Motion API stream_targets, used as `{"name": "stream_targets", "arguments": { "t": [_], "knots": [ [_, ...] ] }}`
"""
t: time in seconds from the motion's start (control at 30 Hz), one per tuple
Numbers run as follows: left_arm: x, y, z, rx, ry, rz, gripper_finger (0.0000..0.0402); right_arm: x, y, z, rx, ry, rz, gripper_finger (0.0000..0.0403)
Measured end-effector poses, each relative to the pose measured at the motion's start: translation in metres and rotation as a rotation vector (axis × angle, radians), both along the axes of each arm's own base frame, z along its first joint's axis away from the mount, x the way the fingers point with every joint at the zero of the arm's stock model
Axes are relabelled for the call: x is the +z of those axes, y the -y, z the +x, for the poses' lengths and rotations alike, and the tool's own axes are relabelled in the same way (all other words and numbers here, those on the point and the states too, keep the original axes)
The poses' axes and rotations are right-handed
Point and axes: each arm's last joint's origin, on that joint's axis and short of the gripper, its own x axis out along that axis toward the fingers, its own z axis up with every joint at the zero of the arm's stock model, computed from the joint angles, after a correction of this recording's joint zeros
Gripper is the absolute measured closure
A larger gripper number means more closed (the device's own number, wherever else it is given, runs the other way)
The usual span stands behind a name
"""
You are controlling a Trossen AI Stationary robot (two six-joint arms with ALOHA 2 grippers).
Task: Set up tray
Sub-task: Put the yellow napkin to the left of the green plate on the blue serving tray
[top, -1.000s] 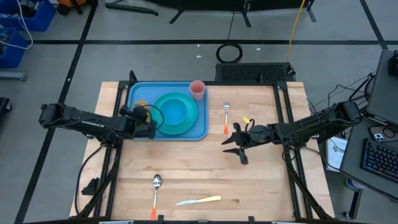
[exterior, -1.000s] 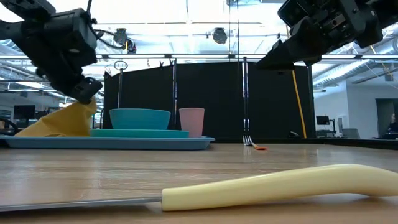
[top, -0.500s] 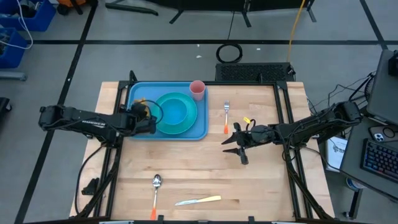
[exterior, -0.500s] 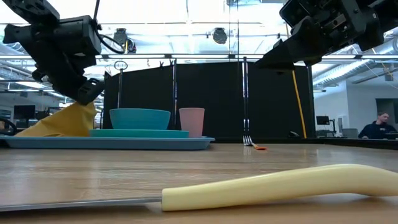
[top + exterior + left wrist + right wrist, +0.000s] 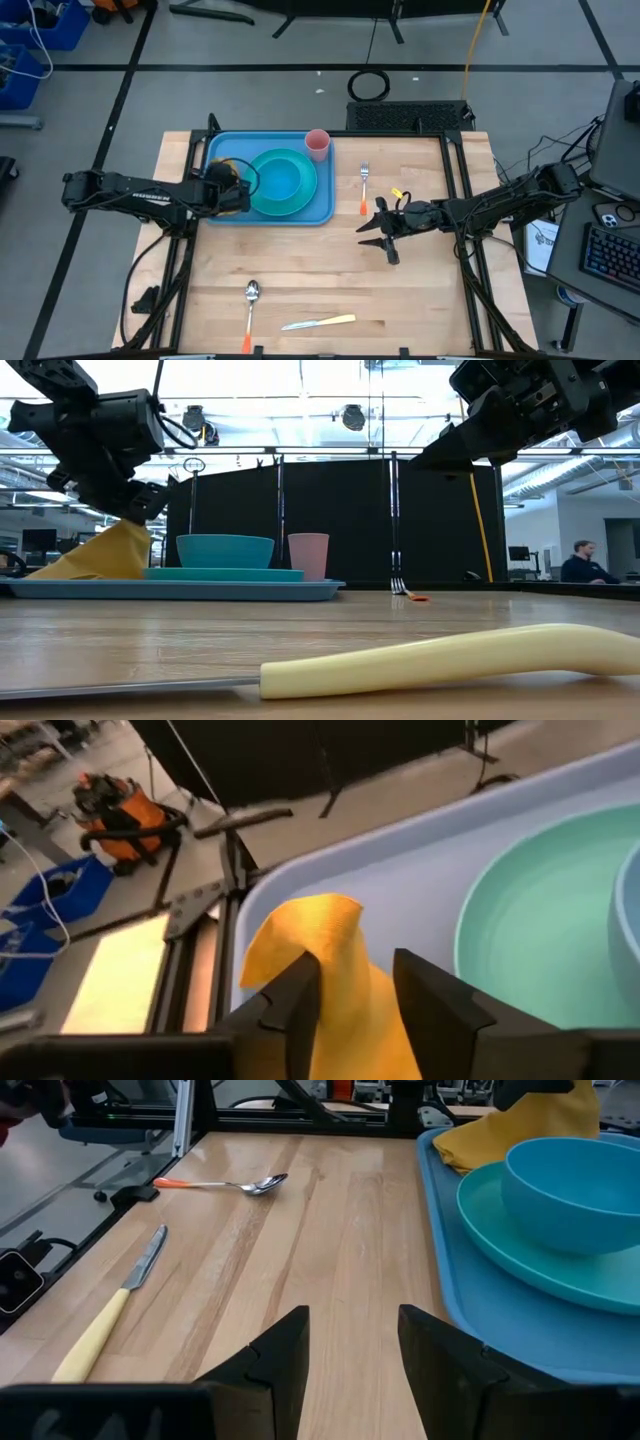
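The light-blue tray (image 5: 226, 150) lies at the table's far left. On it are a teal plate (image 5: 283, 185) with a teal bowl (image 5: 225, 550), and a pink cup (image 5: 317, 143) at its far right corner. A yellow napkin (image 5: 320, 935) stands in a peak on the tray's left part, its base spread on the tray floor (image 5: 100, 565). My left gripper (image 5: 355, 990) is open, one finger on each side of the napkin's peak. My right gripper (image 5: 372, 232) hovers open over the table's middle right, holding nothing. My left gripper comes at the napkin's peak (image 5: 335, 955) slanting down from the table's left, with the cloth running up between its spread fingers (image 5: 300, 995). Whether either finger still touches the cloth, I cannot tell. The napkin rests on the tray.
A fork with an orange handle (image 5: 364, 188) lies right of the tray. A spoon (image 5: 250, 300) and a knife with a cream handle (image 5: 320, 322) lie near the front edge. Bare wood lies between them and the tray.
My left gripper has opened: its fingers were shut on the napkin's peak and now stand apart around it. Its wrist has also rolled a little. The napkin keeps its peaked shape on the tray.
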Motion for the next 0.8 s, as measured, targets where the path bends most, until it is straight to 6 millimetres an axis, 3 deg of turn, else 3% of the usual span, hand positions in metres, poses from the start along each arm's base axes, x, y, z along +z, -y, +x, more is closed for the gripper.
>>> {"name": "stream_targets", "arguments": {
  "t": [0.43, 0.67, 0.8],
  "knots": [
    [0.0019, -0.0006, -0.0007, 0.032, 0.036, 0.053, 0.02, -0.0001, 0.0001, 0.0, -0.002, 0.0, 0.0, 0.0259],
    [-0.0035, 0.0034, 0.004, -0.037, 0.075, -0.195, 0.0202, -0.0001, 0.0001, 0.0, -0.002, 0.0, 0.0, 0.0259],
    [-0.005, 0.0048, 0.0041, -0.027, 0.113, -0.259, 0.0226, 0.0, 0.0001, 0.0, -0.003, 0.0, 0.002, 0.0259]
  ]
}}
